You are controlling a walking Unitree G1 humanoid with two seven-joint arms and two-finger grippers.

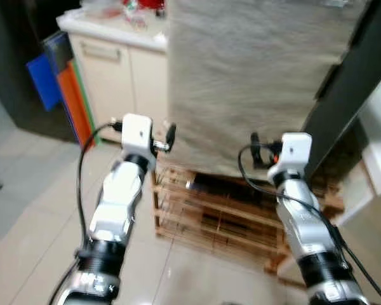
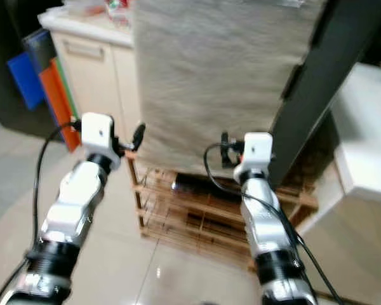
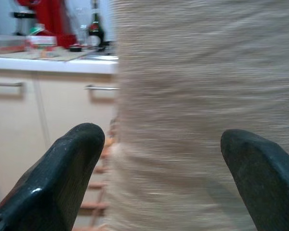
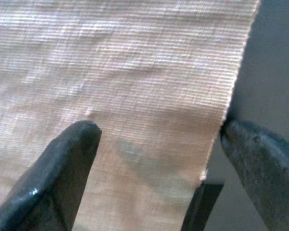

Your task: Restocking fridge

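Note:
A beige woven cloth (image 1: 241,76) hangs straight ahead and covers what stands behind it. Along its right edge runs a tall dark panel (image 1: 349,89); I cannot tell whether it belongs to the fridge. Both arms are raised toward the cloth. My left gripper (image 3: 164,139) is open and faces the cloth's left edge, with nothing between its fingers (image 3: 72,159). My right gripper (image 4: 159,134) is also open and empty, and it faces the cloth's right edge where that meets the dark panel (image 4: 274,57). In the head views the wrist housings (image 1: 138,130) hide most of the fingers.
A low wooden slatted rack (image 1: 222,216) stands under the cloth. Cream cabinets (image 1: 108,76) stand at the left, with red items and bottles (image 3: 62,19) on their countertop. Blue and orange boards (image 1: 63,89) lean beside them. A white surface (image 2: 368,127) lies at the right. The floor is pale tile (image 1: 32,216).

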